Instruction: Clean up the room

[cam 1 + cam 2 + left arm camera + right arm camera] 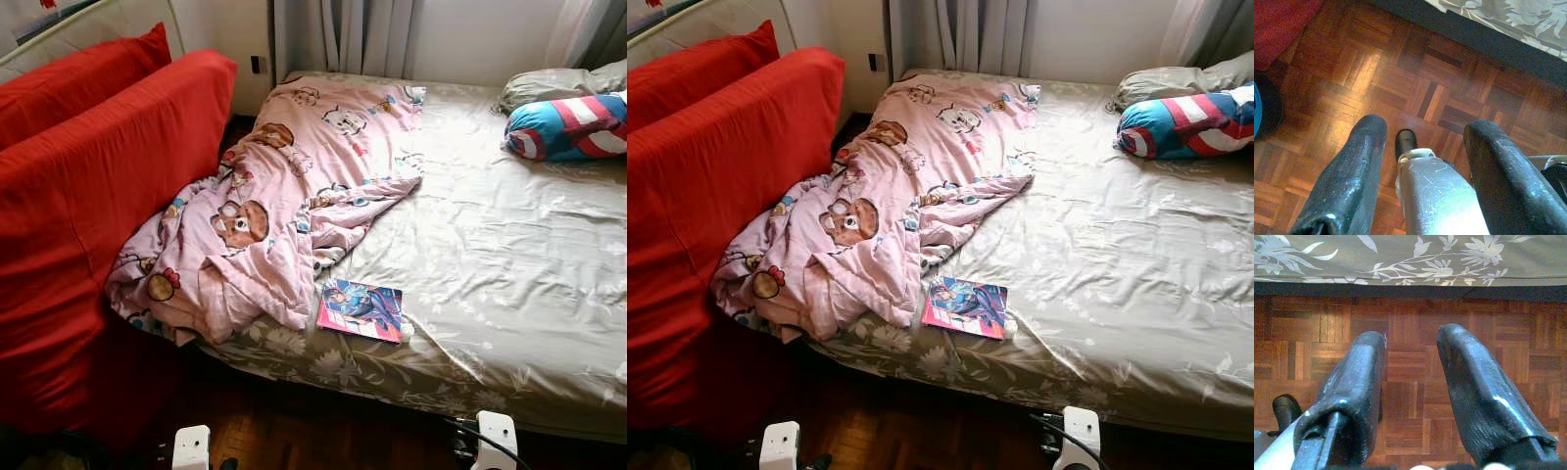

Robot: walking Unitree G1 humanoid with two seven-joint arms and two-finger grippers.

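Both grippers, left gripper point(1422, 129) and right gripper point(1410, 335), gape empty above parquet floor point(1405, 316)

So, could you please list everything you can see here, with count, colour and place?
blanket: one, pink with cartoon bears, crumpled over the bed's left half.
magazine: one, pink and blue cover, flat near the bed's front edge, beside the blanket.
striped pillow: one, blue, red and white, far right of the bed.
grey pillow: one, behind the striped pillow.
bed sheet: one, grey-green floral.
red cushions: two, left of the bed.
parquet floor: brown.
left gripper: open, above the floor.
right gripper: open, above the floor by the bed.
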